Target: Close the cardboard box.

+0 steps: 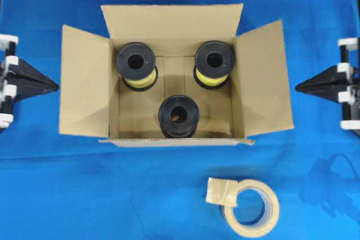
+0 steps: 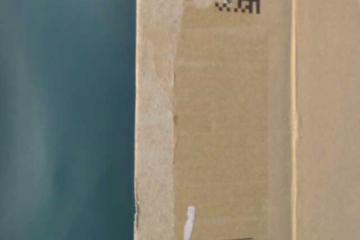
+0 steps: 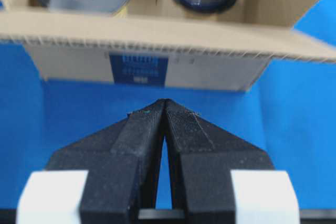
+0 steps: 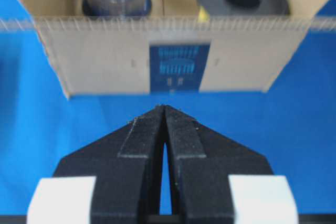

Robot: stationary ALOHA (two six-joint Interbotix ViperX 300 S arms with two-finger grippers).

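Three spools (image 1: 179,116) inside one open cardboard box (image 1: 84,82); left claw (image 1: 54,85), right claw (image 1: 298,87) pressed together.

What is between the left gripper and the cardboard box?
Only bare blue cloth separates the left gripper from the cardboard box, seen in the overhead view.

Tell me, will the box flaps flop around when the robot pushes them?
Probably not. The flaps look like stiff corrugated card, so each should swing as one flat sheet along its fold. They may spring back a little. The box likely stays put, since three spools weigh it down.
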